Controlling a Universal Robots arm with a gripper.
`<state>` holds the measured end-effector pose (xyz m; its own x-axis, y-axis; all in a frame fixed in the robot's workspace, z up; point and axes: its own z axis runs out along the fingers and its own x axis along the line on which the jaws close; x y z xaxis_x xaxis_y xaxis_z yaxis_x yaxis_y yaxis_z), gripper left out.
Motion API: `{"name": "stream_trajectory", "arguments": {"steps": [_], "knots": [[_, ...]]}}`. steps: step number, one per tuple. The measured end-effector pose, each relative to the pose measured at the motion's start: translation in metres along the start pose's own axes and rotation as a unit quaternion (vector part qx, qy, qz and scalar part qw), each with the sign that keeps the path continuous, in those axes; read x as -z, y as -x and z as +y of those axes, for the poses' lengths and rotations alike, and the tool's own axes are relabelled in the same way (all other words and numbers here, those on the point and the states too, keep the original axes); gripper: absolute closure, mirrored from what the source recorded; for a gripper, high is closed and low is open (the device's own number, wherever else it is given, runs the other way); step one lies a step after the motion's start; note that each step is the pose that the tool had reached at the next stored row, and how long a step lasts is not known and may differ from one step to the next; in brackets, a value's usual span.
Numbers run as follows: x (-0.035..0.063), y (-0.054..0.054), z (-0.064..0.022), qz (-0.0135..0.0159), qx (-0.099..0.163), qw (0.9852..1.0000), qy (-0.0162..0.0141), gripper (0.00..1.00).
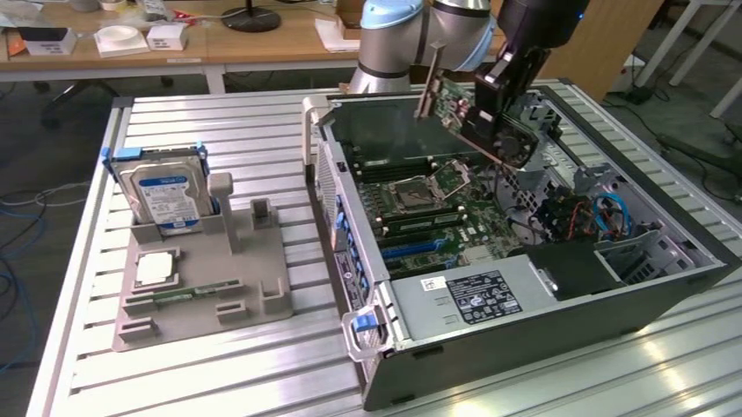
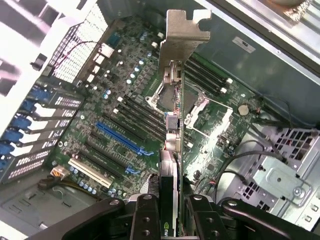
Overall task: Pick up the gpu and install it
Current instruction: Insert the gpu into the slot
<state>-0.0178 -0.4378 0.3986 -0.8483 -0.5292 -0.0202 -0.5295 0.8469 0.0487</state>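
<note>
The gpu [image 1: 461,117] is a dark green card with a silvery end bracket [image 1: 428,82]. It hangs in the air over the open computer case [image 1: 649,300], above the motherboard [image 1: 447,217]. My gripper [image 1: 501,130] is shut on the card's far end. In the wrist view the gpu [image 2: 172,150] stands edge-on between my black fingers [image 2: 145,220], its bracket [image 2: 184,35] pointing away from the camera. Below it lie the motherboard's blue expansion slot [image 2: 120,137] and black slots. The card touches no slot.
A grey holder tray [image 1: 197,287] on the exterior view's left carries a silver hard drive with blue label [image 1: 168,195], a processor [image 1: 156,268] and a narrow memory stick [image 1: 191,294]. The case's power supply [image 1: 475,300] and cables [image 1: 603,213] lie near the front.
</note>
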Motion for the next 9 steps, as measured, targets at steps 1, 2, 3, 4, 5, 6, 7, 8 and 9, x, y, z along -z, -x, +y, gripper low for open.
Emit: {"name": "stream_trajectory", "arguments": {"steps": [1,2,3,4,5,6,7,8,9], "knots": [[-0.0001,-0.0001,-0.0001,0.0001,0.004,1.0000,0.0002,0.73],[-0.0003,-0.0002,-0.0002,0.0003,0.009,1.0000,0.0003,0.73],[-0.0003,-0.0002,-0.0004,0.0005,0.013,0.9999,0.0003,0.73],[-0.0003,-0.0004,-0.0006,0.0007,0.016,0.9999,0.0004,0.73],[-0.0003,-0.0005,-0.0008,0.0009,0.020,0.9998,0.0005,0.73],[-0.0003,-0.0006,-0.0010,0.0011,0.024,0.9997,0.0005,0.73],[-0.0004,-0.0007,-0.0012,0.0013,0.028,0.9996,0.0006,0.73],[-0.0004,-0.0009,-0.0014,0.0015,0.031,0.9995,0.0007,0.73],[-0.0004,-0.0010,-0.0015,0.0017,0.035,0.9994,0.0007,0.73]]}}
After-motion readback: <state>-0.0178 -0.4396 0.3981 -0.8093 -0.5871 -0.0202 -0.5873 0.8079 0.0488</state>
